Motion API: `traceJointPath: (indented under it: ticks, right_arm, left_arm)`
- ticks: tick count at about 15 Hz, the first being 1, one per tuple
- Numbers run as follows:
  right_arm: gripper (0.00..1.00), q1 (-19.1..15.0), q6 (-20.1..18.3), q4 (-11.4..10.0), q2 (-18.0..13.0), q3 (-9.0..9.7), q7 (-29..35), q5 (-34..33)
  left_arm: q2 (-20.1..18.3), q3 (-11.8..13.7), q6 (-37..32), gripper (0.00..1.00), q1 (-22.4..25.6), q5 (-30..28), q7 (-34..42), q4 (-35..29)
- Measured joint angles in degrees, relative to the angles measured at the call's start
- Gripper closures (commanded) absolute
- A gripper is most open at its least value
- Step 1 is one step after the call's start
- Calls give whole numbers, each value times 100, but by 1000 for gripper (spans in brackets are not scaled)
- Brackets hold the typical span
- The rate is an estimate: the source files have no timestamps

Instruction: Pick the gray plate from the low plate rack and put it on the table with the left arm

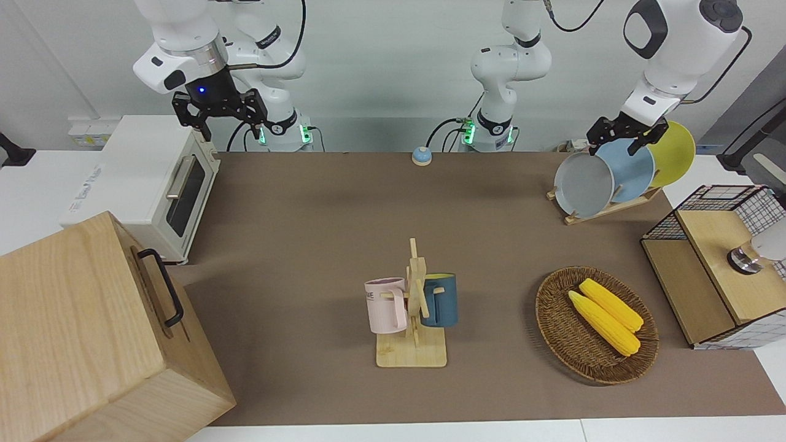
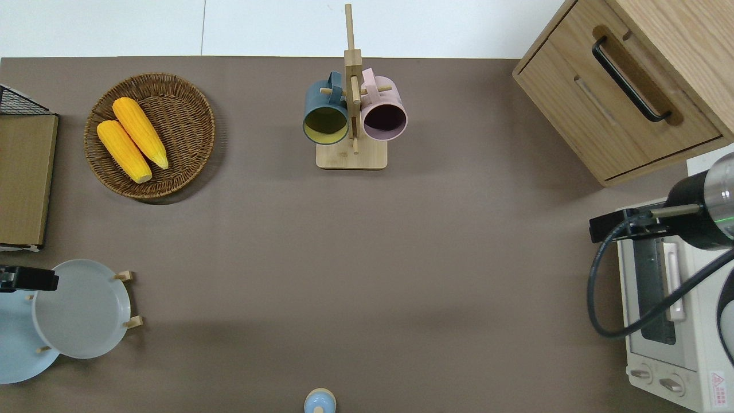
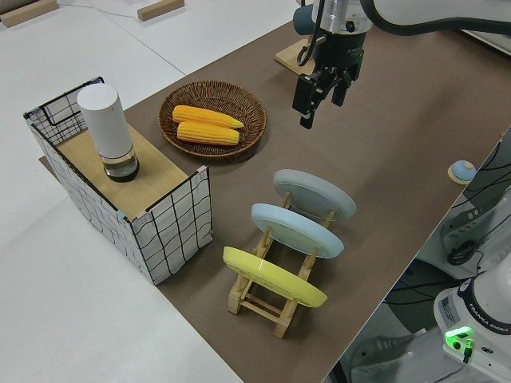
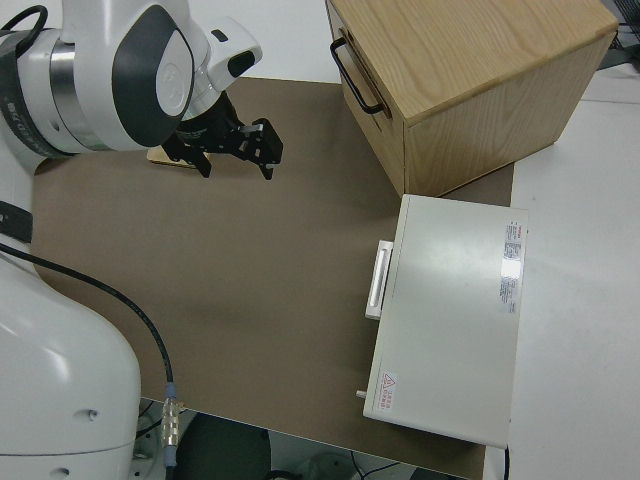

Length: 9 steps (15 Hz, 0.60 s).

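Gray plate (image 1: pixel 583 184): stood on edge in the outermost slot of the low plate rack (image 1: pixel 608 210), leaned back against the upright pegs, hollow face turned toward the open middle of the table (image 1: pixel 307 245). Not yet lifted or gripped. Kept tilted by slats and pegs so that the upper rim stayed exposed for a pinch from above.

Ranked next in the same rack, toward the left arm's end: light-blue plate (image 1: pixel 634 167), then yellow plate (image 1: pixel 677 150), each in a like lean. Rack itself set close to the robots at the left arm's end of the table.

Left gripper (image 1: pixel 620 142): hung in the air above the rack, over the edge where gray and light-blue rims meet as seen from overhead; fingers pointed down, spread apart, clamped on nothing. Judged as still moving, not yet lined up for a descent onto the gray rim; risk of brushing the light-blue plate, given the close stacking.

Broad bare brown covering beside the rack: judged ample for the set-down.

Right gripper (image 1: pixel 226 123): parked, fingers apart.
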Motion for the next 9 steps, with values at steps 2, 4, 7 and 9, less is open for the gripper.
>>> traceJointPath:
  ticks: [2,4,7,9]
  right_arm:
    - [13,0,0,0,0,0,0,0]
    - [13,0,0,0,0,0,0,0]
    - [11,0,0,0,0,0,0,0]
    - [11,0,0,0,0,0,0,0]
  left_arm:
    - [0,85,34,7,0,110,0,10]
    - [0,237,72,7,1,187,0,15]
    - [4,401,116,5,2,242,50,0]
    - [18,449,182,5,4,258,57,-82]
